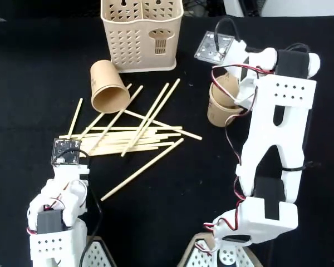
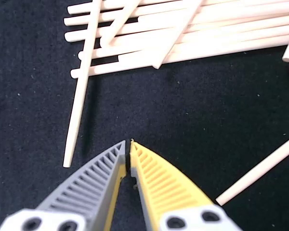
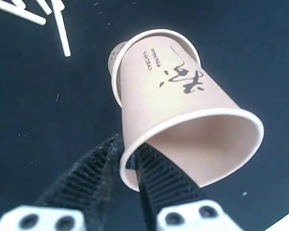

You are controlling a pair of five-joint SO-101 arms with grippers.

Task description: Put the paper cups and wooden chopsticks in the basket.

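Observation:
My right gripper [image 3: 130, 161] is shut on the rim of a tan paper cup [image 3: 183, 120], one finger inside and one outside. A second cup [image 3: 115, 60] shows just behind it, touching it. In the high view this pair of cups [image 1: 222, 100] sits under the right arm [image 1: 278, 111], to the right of the basket [image 1: 139, 39]. A third cup [image 1: 107, 86] lies on its side in front of the basket. Wooden chopsticks [image 1: 128, 136] are scattered on the black table. My left gripper [image 2: 129, 145] is shut and holds nothing, a short way from the chopsticks [image 2: 183, 43].
The beige slotted basket stands upright at the table's far edge, with two compartments open at the top. One loose chopstick [image 1: 142, 169] lies diagonally between the arms. The left arm [image 1: 58, 206] stands at the near left.

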